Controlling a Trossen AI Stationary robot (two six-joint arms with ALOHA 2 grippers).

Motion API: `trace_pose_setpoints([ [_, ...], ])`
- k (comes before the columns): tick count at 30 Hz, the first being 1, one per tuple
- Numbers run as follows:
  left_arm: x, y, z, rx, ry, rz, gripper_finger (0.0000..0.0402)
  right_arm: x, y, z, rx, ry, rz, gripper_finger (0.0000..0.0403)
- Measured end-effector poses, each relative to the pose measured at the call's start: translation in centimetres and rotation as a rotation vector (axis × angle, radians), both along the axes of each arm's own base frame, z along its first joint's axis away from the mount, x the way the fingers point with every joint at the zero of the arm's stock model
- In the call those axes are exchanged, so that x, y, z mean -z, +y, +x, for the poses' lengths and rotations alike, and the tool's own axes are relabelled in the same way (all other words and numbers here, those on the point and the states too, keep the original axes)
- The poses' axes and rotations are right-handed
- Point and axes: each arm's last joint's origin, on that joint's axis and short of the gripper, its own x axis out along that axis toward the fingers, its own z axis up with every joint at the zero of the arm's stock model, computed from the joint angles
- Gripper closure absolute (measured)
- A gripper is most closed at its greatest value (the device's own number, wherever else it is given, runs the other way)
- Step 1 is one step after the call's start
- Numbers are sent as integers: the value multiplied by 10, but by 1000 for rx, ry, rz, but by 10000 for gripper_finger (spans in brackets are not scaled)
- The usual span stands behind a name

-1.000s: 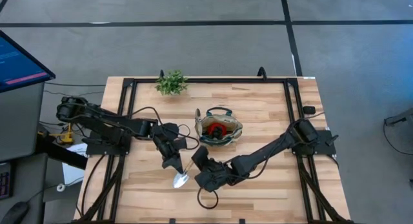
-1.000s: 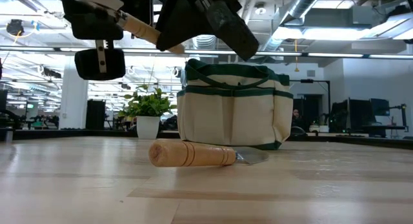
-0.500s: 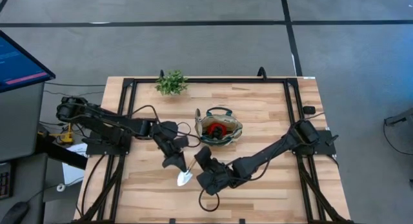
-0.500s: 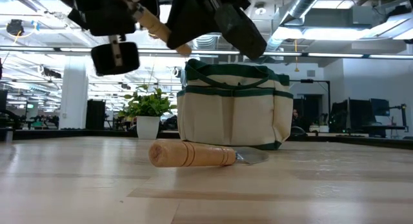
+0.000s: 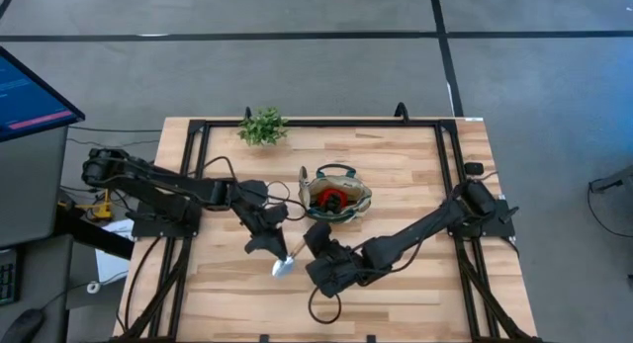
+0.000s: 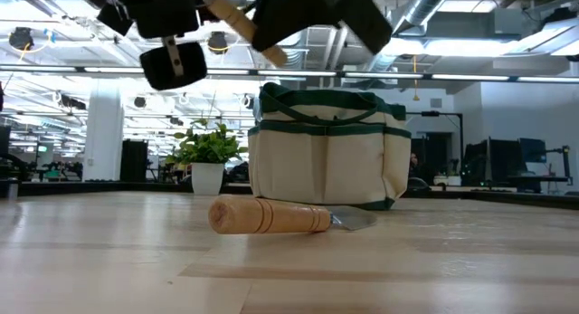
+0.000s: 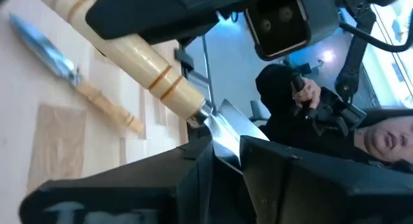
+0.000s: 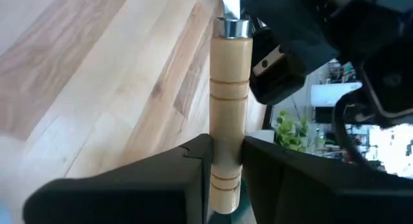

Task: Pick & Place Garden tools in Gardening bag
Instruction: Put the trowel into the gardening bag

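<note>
A trowel with a silver blade (image 5: pixel 283 267) and a light wooden handle (image 8: pixel 230 88) is held in the air between both grippers, near the table's middle front. My left gripper (image 5: pixel 269 242) is opening on its metal end and my right gripper (image 5: pixel 318 242) is shut on its handle. The beige gardening bag (image 5: pixel 336 197) with green trim stands just beyond them, a red-and-black tool (image 5: pixel 336 198) inside it. A second trowel (image 6: pixel 271 216) lies on the table in front of the bag. My left gripper is opening around the trowel's blade (image 7: pixel 227 130) just past the ferrule, between its two fingers. The wooden handle (image 7: pixel 145 66) runs on away from the fingers. The trowel is lifted clear of the table and tilted. My right gripper pinches the wooden handle (image 8: pixel 227 139) between its two fingers, on the half toward its butt end. The fingers lie across the handle. The ferrule end (image 8: pixel 232 27) points away toward my left gripper. The trowel hangs clear of the table.
A green potted plant (image 5: pixel 262 127) stands at the far edge, left of centre. A black frame (image 5: pixel 316 123) runs round the table's back and sides. Bare wood lies at the table's near right (image 5: pixel 425 294).
Both grippers, the right still shut on the trowel and the left now opening, have risen and gone a little toward the bag, carrying the trowel with them. The trowel on the table and the bag have kept still.
</note>
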Motion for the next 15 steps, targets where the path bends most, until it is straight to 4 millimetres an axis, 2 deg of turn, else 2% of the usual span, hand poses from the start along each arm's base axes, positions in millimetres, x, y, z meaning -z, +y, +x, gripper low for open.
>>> trace_pose_setpoints([
  [7,-26,13,-14,-20,-189,85,331,-21,-10,-15,48,5,148,352],
  [10,-46,19,-22,-13,-325,107,332,-17,-11,-20,49,56,153,352],
  [15,-61,30,-36,-68,-429,170,331,-20,-9,-25,65,61,164,352],
])
